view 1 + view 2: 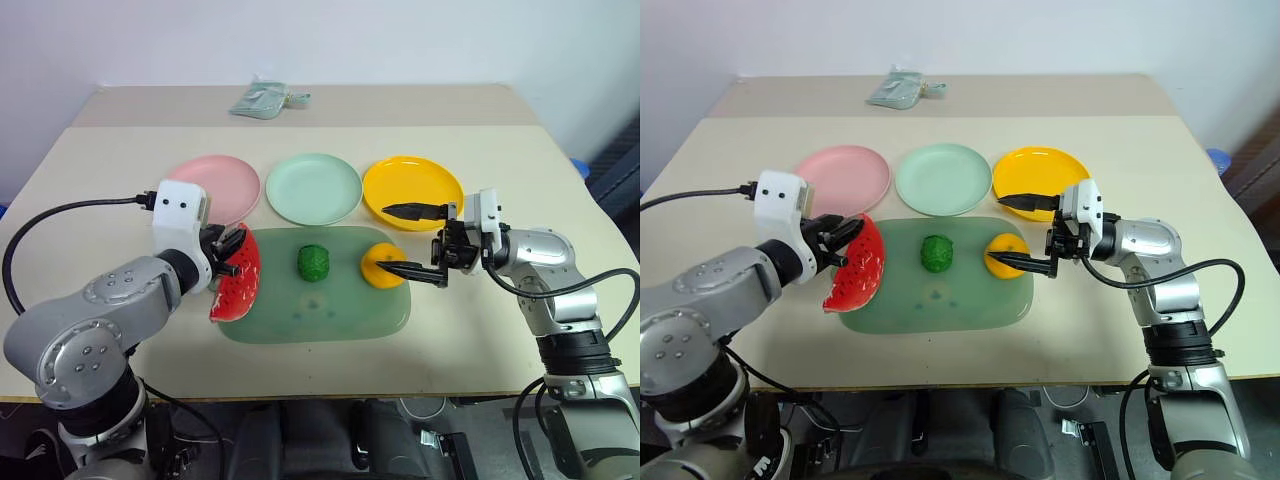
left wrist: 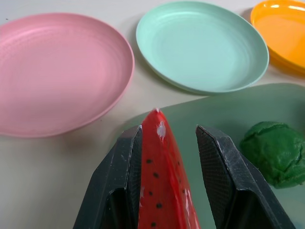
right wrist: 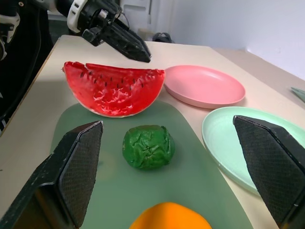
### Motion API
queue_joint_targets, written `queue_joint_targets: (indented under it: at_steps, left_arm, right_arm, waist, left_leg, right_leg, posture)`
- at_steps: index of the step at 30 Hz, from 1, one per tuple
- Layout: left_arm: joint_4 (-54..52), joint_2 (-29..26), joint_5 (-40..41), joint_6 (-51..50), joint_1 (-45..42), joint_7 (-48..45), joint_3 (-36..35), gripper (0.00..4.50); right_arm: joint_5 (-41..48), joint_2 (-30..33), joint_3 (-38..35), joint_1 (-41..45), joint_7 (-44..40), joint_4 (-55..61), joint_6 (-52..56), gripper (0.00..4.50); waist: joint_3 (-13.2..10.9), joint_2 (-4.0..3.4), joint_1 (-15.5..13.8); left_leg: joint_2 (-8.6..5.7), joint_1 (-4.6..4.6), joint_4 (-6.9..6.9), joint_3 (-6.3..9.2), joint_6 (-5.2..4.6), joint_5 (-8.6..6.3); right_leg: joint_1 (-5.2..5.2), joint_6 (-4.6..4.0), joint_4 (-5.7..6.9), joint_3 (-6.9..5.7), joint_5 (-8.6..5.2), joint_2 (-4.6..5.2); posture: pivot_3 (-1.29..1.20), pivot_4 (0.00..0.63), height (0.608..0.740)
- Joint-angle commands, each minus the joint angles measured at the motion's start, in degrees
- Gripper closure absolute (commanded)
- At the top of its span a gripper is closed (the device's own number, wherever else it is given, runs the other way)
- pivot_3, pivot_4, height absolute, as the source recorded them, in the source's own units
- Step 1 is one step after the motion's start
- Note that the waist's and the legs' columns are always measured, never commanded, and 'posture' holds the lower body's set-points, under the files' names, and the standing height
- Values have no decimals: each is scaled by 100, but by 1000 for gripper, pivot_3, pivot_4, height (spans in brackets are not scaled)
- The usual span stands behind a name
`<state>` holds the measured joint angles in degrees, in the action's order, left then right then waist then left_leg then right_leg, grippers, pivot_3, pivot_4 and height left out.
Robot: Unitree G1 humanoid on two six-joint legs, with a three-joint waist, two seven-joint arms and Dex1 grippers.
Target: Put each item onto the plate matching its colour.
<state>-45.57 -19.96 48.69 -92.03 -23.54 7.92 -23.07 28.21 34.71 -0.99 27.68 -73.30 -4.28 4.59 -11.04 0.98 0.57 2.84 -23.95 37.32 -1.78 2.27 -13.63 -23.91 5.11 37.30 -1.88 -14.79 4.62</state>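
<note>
Now the watermelon wedge (image 1: 238,285) sits close to the part-open fingers of the left gripper (image 2: 169,179), resting at the left end of the cutting board (image 1: 320,320), just in front of the pink plate (image 1: 212,187). On that board the dark-green lump (image 1: 313,263) lies in the middle and the orange (image 1: 378,267) at its right end, where the right gripper (image 1: 413,241) hangs spread wide, one finger above the orange. Behind the board, the mint plate (image 1: 313,188) and yellow-orange plate (image 1: 412,192) wait on the counter (image 1: 500,150).

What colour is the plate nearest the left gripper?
Pink. The pink plate lies just beyond the left gripper, clearest in the left wrist view.
</note>
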Motion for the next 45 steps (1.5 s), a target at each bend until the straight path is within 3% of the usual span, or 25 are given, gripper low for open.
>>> queue_joint_targets:
  at_steps: [1, 18, 19, 22, 34, 38, 42, 45]
  left_arm:
    - [-267, 96, -155, -47, 35, 13, 28, 2696]
    - [-200, 16, -915, 214, 496, -535, 374, 2696]
    - [-185, 13, -963, 264, 501, -566, 391, 3278]
    - [-152, -17, -1071, 336, 508, -668, 423, 4229]
    - [225, -475, -1441, 626, -292, -1132, 567, 4314]
    - [1010, -858, -1713, 1267, -973, -1356, 783, 4314]
    - [2833, -1307, -2452, 2972, -1697, -1815, 1268, 4314]
    - [4179, -1438, -2762, 4045, -2075, -2121, 1239, 4314]
  right_arm:
    - [7, 12, -107, 172, -27, 21, -113, 0]
    - [-3, 62, -151, 43, 28, 176, -76, 0]
    - [-1, 63, -156, 38, 42, 188, -70, 0]
    - [-1, 67, -158, 26, 69, 215, -64, 0]
    - [55, 0, -172, 55, 167, 216, -48, 0]
    - [252, -125, -293, 253, 358, 248, 55, 0]
    - [57, -448, -241, 470, 815, 163, -87, 0]
    - [-277, -665, -174, 599, 1199, 17, -320, 0]
  waist:
    - [0, 0, -12]
    - [0, 0, -6]
    - [0, 0, -9]
    - [0, 0, -10]
    - [0, 0, -6]
    - [-1, 1, -3]
    - [-1, 1, -7]
    - [-1, 0, 2]
  left_leg:
    - [0, 0, 0, 1, 0, 0]
    - [-1, 4, 0, 2, 0, 0]
    - [0, 5, 0, 2, 0, 0]
    - [-1, 13, 0, 2, 0, 0]
    - [-1, 23, -4, 2, 0, 0]
    - [-1, 23, -4, 2, 0, 0]
    - [-1, 28, -7, 1, 0, 0]
    - [0, 28, -16, -4, 0, 0]
  right_leg:
    - [0, 0, 0, 0, 0, 0]
    - [5, -1, -1, -1, 0, -1]
    - [5, -1, -1, -1, 0, -1]
    - [15, -1, -3, -1, 0, -1]
    - [24, -1, -9, -2, -1, -1]
    - [24, -1, -9, -4, 0, -2]
    - [26, -1, -9, -5, -1, -3]
    - [24, -1, -16, -4, -1, -4]
  posture:
    - [0, 150, 740]
    - [0, 150, 740]
    - [0, 150, 740]
    - [0, 150, 740]
    - [0, 150, 740]
    - [0, 150, 740]
    - [0, 150, 740]
    - [0, 150, 740]
